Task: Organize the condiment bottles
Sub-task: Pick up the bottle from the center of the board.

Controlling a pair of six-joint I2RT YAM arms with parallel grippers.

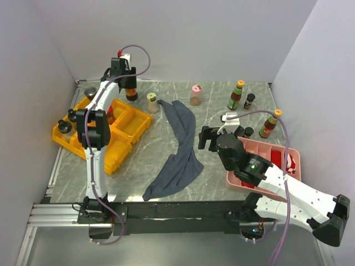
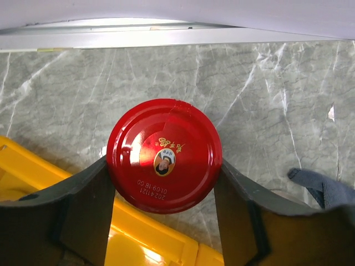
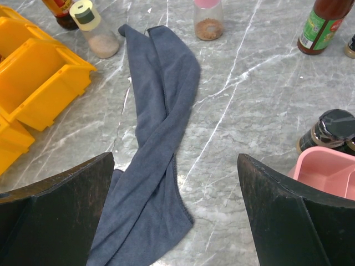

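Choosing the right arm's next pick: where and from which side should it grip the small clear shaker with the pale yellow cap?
Probably from above: the small clear yellow-capped shaker stands upright, so clamp its round body under the cap from near and far sides; the grey-blue cloth and yellow bins flank it.

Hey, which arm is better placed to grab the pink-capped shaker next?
Right, probably. The right gripper hangs open and empty above the cloth, with the pink-capped shaker just ahead of it. The left gripper is closed on the red-lidded jar by the yellow bins, farther away.
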